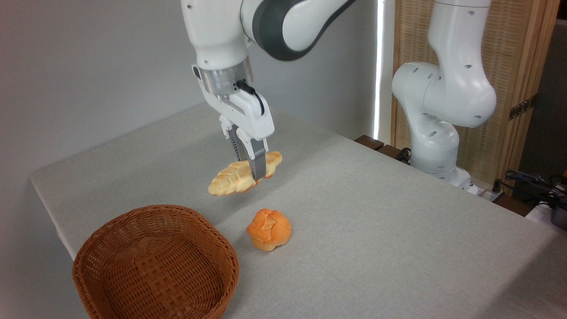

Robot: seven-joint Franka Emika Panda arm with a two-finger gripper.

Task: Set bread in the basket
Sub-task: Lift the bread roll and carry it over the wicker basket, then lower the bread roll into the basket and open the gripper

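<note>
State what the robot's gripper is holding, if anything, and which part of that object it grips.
The gripper holds the bread, clamped right of its middle, toward the upper end, clear of the table.

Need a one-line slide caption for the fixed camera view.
End effector holds the braided bread above the table, empty wicker basket at lower left.

White arm (274,22) reaching in from the top, dark grey at the elbow joint, wrist turned straight down over the middle of the surface. Silver flange under the wrist, then the white hand body, angled slightly toward the right edge. Fingers (257,161) pointing down, closed on the bread (234,177) near its middle, holding it clear above the surface. Near finger grey and fully seen; far finger mostly visible to its left, tip hidden behind the bread. Base column (436,133) standing off the far right corner, upright.
</note>
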